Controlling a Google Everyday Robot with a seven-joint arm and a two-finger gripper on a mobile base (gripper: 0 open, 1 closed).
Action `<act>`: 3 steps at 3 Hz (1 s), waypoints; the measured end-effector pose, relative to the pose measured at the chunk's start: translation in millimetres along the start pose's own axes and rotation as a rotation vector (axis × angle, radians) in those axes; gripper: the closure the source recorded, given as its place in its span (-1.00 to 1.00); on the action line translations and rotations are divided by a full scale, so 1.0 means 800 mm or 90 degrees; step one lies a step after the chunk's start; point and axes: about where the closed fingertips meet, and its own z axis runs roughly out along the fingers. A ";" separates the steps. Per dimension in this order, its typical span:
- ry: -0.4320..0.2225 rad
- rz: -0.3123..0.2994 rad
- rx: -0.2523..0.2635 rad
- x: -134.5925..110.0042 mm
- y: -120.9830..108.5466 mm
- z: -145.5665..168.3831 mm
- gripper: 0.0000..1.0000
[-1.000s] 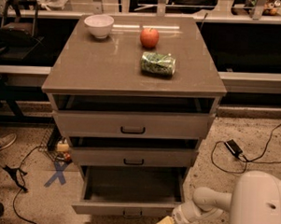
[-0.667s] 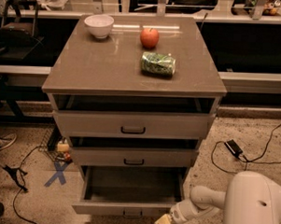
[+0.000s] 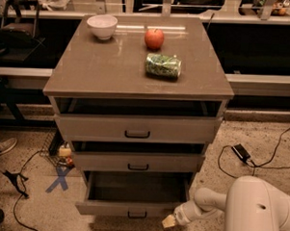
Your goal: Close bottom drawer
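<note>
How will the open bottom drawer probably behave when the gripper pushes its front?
The bottom drawer looks empty, so probably light and easy sliding. The gripper sits near its front's right end; an off-centre push might skew it.

Your one view looks down from high in front of the bench [image 3: 98,72], facing its drawer fronts, whole bench in frame — pincer [image 3: 169,221] at lower right, beside the front corner of the bottom drawer [image 3: 107,208].
</note>
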 end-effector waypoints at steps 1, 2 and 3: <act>0.001 0.000 -0.001 0.001 0.001 0.001 1.00; 0.001 0.000 -0.001 0.001 0.001 0.001 1.00; -0.021 0.014 0.047 -0.011 -0.020 0.000 1.00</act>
